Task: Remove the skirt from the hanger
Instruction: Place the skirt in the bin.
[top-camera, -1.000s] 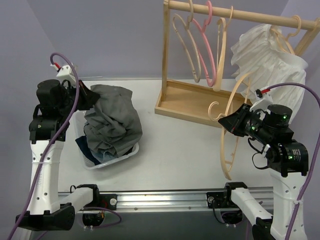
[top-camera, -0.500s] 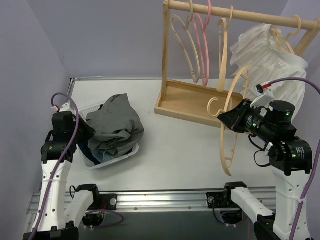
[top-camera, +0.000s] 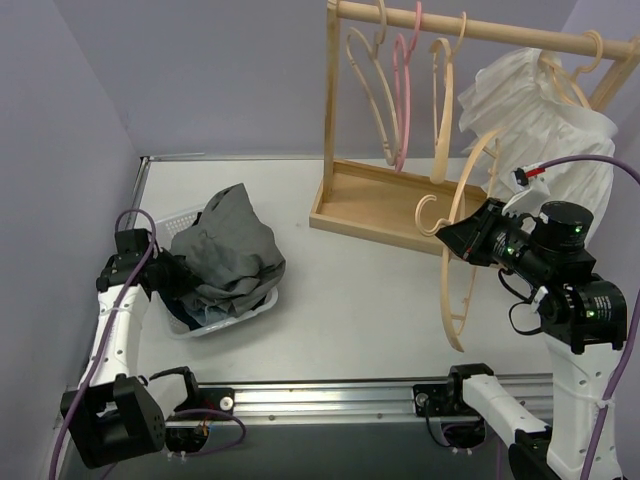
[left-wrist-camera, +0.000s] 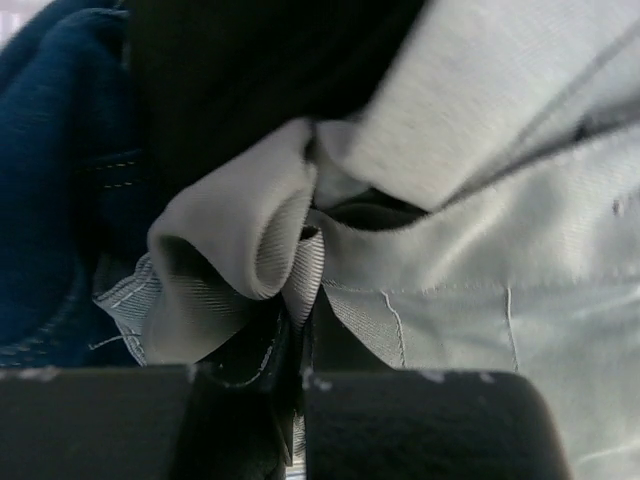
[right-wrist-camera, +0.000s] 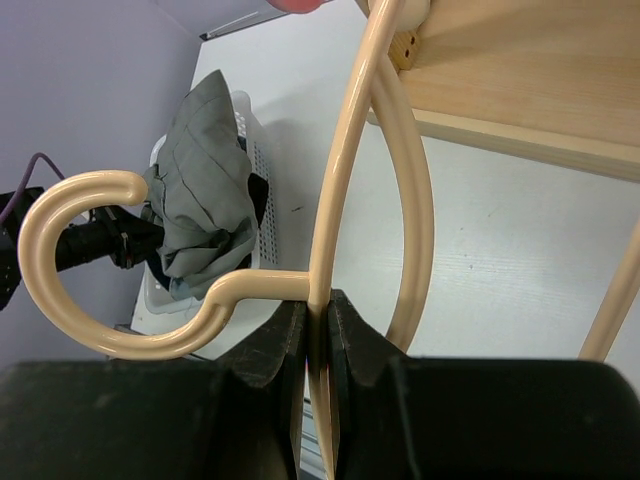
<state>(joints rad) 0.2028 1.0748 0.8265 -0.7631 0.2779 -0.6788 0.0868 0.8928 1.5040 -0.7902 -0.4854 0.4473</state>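
Note:
The grey skirt (top-camera: 230, 250) lies bunched in a white basket (top-camera: 252, 311) at the left, off the hanger. My left gripper (top-camera: 170, 278) sits low at the basket's left side, shut on a fold of the skirt (left-wrist-camera: 450, 230); its jaws (left-wrist-camera: 297, 330) pinch a grey hem. To the right, my right gripper (top-camera: 450, 240) holds the bare pale-wood hanger (top-camera: 455, 290) in the air, with its hook pointing left. In the right wrist view the jaws (right-wrist-camera: 318, 310) are shut on the hanger (right-wrist-camera: 330, 180) just by the hook.
A wooden rack (top-camera: 480, 30) with a tray base (top-camera: 390, 205) stands at the back right. It carries wooden hangers (top-camera: 370, 90), a pink hanger (top-camera: 405, 90) and a white ruffled blouse (top-camera: 530, 110). Dark blue denim (left-wrist-camera: 50, 150) lies under the skirt in the basket.
My left arm has dropped from high above the basket to its left rim, and the skirt has settled lower into the basket. The right arm has lifted the hanger slightly.

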